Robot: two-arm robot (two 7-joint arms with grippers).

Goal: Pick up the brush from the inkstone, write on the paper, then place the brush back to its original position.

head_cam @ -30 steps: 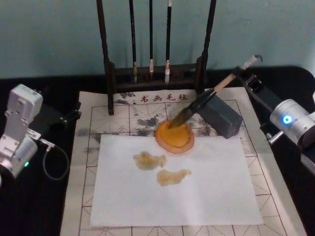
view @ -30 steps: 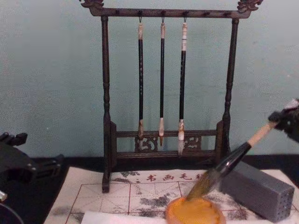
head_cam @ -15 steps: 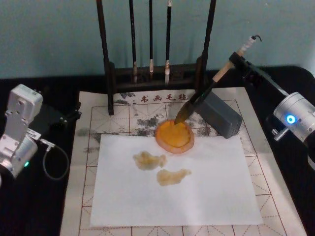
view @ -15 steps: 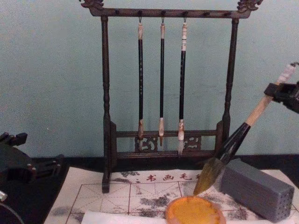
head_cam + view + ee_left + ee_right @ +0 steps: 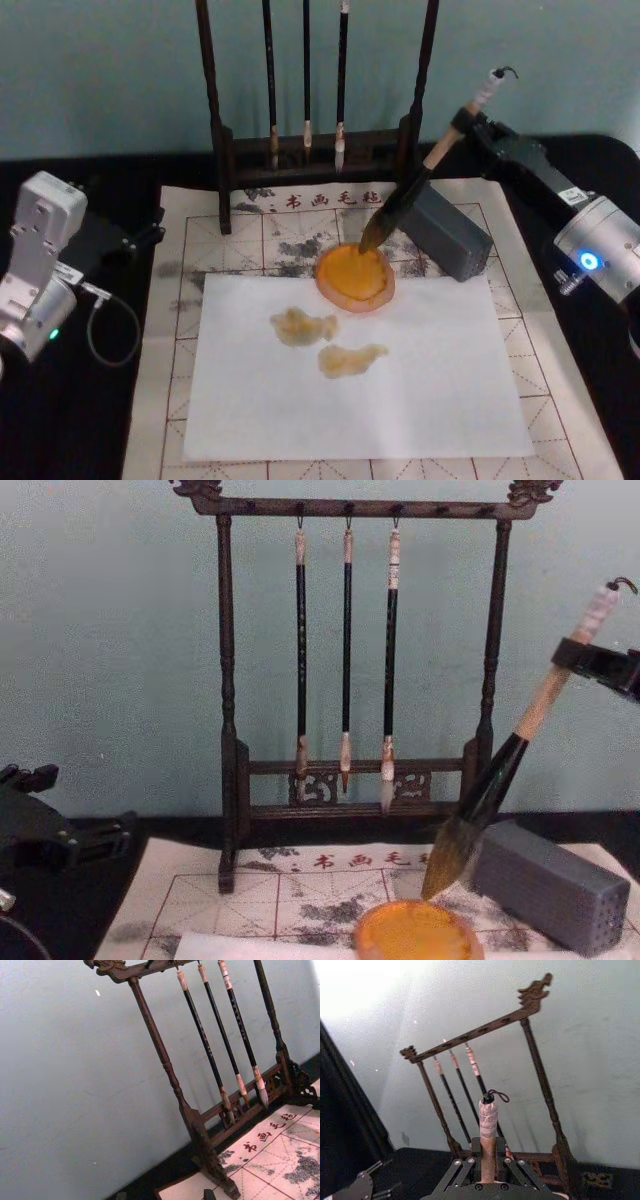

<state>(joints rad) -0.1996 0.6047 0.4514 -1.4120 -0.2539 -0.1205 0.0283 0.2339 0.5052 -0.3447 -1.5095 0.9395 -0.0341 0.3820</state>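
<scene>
Now the right gripper (image 5: 468, 125) is clamped on the upper handle of the brush (image 5: 415, 185), probably so that the tuft hangs free just above the far rim of the inkstone (image 5: 355, 277). Its long axis is tilted: tuft down-left, white end up-right. The left gripper (image 5: 140, 237) rests parked at the left.

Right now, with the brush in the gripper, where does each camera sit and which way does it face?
Head: high, looking down on the paper, inkstone and brush; left gripper parked at left, right gripper holding the brush at right.
Chest: low, facing forward at the brush rack; both grippers at its edges.
Left wrist: on the left arm, facing the brush rack.
Right wrist: on the right arm, looking past its gripper and the brush handle.
Shared: head and chest both see the inkstone.
</scene>
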